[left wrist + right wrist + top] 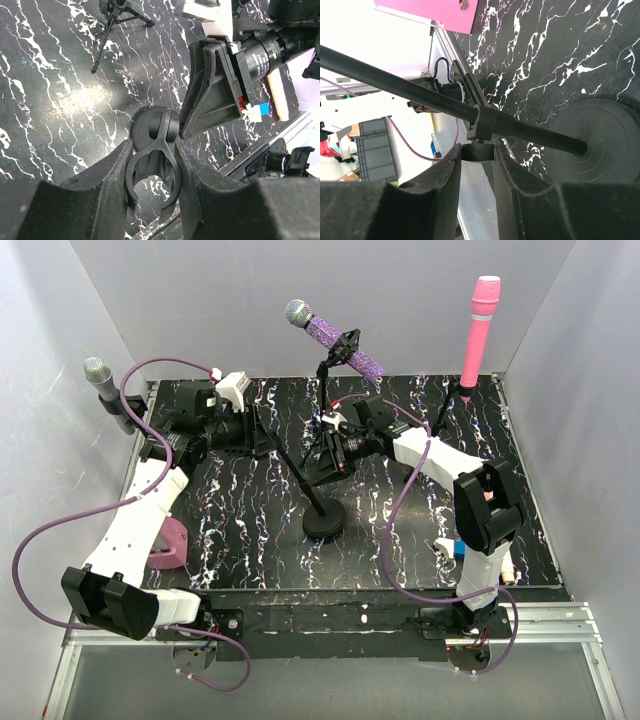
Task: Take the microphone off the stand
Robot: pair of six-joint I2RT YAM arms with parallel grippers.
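A black stand with a round base (325,520) leans up and to the left in the middle of the mat. Its clip (131,172) at the top is an empty ring with no microphone in it. My left gripper (268,440) (152,165) is shut on that clip from both sides. My right gripper (335,455) (476,147) is shut on the small black knob (477,154) under the clamp on the pole (420,92). Three microphones show in the top view: a purple one (340,340) clipped on a tripod behind, a pink one (481,325) upright at the back right, and a grey one (105,388) at the left wall.
A pink object (172,545) lies partly under my left arm near the mat's front left. Small items (508,570) lie by the right arm's base. A tripod's legs (117,20) stand on the mat beyond the stand's base (155,125). White walls close in three sides.
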